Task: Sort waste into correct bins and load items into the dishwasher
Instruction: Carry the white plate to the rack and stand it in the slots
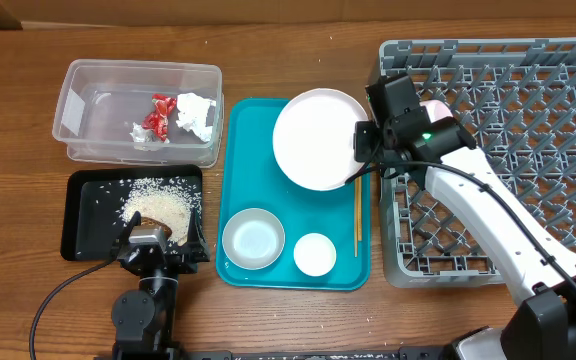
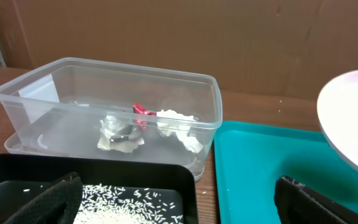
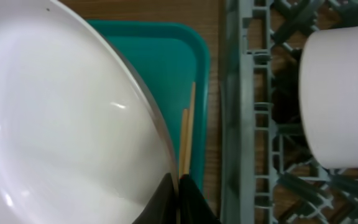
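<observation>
My right gripper is shut on the rim of the round pale-pink plate and holds it tilted above the teal tray, beside the grey dish rack. In the right wrist view the plate fills the left, pinched at its edge by the jaws, with the chopsticks on the tray below. A pink bowl sits in the rack behind the gripper. My left gripper is open over the black tray of rice. The clear tub holds the red wrapper and napkin.
The teal tray holds a greyish-white bowl, a small white cup and the chopsticks along its right edge. The rack's left wall stands close to the tray. The right arm stretches across the rack's front.
</observation>
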Controlling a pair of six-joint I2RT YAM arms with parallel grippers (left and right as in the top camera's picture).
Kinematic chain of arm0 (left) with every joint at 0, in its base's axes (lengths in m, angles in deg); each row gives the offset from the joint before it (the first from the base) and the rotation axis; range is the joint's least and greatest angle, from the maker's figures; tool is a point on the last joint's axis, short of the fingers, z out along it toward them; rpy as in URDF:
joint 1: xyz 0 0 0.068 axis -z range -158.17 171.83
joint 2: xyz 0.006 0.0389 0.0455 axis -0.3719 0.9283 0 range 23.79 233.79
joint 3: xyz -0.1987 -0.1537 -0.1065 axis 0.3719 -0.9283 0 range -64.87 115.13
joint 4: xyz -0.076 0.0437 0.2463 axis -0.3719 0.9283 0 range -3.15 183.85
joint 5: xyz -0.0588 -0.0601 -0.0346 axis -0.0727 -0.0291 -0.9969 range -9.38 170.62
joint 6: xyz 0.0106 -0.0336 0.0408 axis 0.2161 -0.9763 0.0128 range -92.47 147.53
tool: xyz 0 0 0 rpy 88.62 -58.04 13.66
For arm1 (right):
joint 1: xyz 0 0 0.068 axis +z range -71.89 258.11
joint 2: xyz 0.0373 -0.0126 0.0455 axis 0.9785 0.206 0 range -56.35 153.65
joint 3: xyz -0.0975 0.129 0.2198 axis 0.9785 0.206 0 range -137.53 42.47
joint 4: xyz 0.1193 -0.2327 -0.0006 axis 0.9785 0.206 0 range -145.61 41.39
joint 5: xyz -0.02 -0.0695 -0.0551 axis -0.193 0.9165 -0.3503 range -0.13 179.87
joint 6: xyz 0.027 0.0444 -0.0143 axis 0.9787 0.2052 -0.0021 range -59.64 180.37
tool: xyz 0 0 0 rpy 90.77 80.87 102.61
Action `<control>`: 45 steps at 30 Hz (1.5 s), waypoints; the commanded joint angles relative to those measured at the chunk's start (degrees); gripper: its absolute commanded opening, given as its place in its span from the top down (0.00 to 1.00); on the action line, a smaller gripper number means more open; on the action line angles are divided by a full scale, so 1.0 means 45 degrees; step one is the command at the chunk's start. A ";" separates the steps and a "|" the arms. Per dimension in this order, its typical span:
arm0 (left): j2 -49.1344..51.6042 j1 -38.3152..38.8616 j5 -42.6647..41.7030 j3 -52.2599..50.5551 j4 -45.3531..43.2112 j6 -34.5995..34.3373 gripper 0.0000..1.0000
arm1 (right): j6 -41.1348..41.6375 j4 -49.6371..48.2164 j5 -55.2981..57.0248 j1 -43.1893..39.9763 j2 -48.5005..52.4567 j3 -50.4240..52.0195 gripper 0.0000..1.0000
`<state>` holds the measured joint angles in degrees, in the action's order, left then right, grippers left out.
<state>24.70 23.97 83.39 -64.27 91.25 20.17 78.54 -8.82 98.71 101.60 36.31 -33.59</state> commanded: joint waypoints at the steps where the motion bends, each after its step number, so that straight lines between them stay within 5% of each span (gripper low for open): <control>1: -0.0146 -0.0063 0.0044 -0.0063 -0.0068 -0.0121 0.00 | 0.1506 0.0121 0.3784 -0.0029 -0.0301 -0.0146 0.96; 12: -0.0146 -0.0063 0.0044 -0.0063 -0.0068 -0.0121 0.00 | 0.2200 -0.2215 0.8403 -0.2681 -0.2336 -0.0146 0.96; 19: -0.0146 -0.0063 0.0044 -0.0063 -0.0068 -0.0121 0.00 | -0.0291 -0.2710 0.9656 -0.4575 -0.2035 -0.0102 0.96; 24: -0.0146 -0.0063 0.0044 -0.0063 -0.0068 -0.0121 0.00 | -0.0481 -0.2263 1.2143 -0.5532 -0.1064 -0.0092 0.96; 45: -0.0146 -0.0063 0.0044 -0.0063 -0.0068 -0.0121 0.00 | -0.3245 -0.3279 1.3852 -0.6251 0.0928 -0.0092 0.96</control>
<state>24.70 23.97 83.39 -64.27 91.25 20.17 67.87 -21.83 156.76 73.60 39.30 -33.59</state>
